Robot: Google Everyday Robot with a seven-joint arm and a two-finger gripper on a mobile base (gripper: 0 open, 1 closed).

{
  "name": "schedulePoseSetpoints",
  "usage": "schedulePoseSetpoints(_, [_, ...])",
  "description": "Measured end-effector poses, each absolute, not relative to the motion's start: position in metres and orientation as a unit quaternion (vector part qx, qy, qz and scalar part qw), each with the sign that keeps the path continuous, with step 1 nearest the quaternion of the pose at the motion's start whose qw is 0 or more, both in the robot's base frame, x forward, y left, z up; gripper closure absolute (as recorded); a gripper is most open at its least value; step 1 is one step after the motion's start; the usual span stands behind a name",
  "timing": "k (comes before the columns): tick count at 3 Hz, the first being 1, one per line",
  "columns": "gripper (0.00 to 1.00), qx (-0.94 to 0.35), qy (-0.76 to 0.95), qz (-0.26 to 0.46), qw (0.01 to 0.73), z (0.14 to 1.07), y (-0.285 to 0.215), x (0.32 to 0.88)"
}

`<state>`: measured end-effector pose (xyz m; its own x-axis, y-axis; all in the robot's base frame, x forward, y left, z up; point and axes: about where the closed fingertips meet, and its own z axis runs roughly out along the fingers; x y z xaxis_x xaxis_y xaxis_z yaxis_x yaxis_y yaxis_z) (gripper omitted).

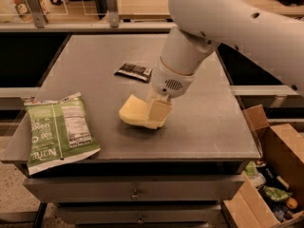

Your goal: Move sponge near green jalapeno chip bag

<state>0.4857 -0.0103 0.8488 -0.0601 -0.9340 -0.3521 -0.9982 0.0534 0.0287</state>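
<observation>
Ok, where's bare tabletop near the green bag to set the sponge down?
Bare strip between the green jalapeno chip bag and the sponge, held by the gripper. Also bare: back left of the table, behind the bag, and its right side. The black packet crowds the middle back.

The green jalapeno chip bag reads "600"; gripper holds sponge.
</observation>
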Motion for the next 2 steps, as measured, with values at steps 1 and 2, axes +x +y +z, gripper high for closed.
schedulePoseSetpoints(1, [0.59, -0.691, 0.698, 0.145, 0.119, 0.85, 0.019, 0.481])
schedulePoseSetpoints(2, [0.36, -0.71, 0.676, 0.157, 0.117, 0.851, 0.051, 0.472])
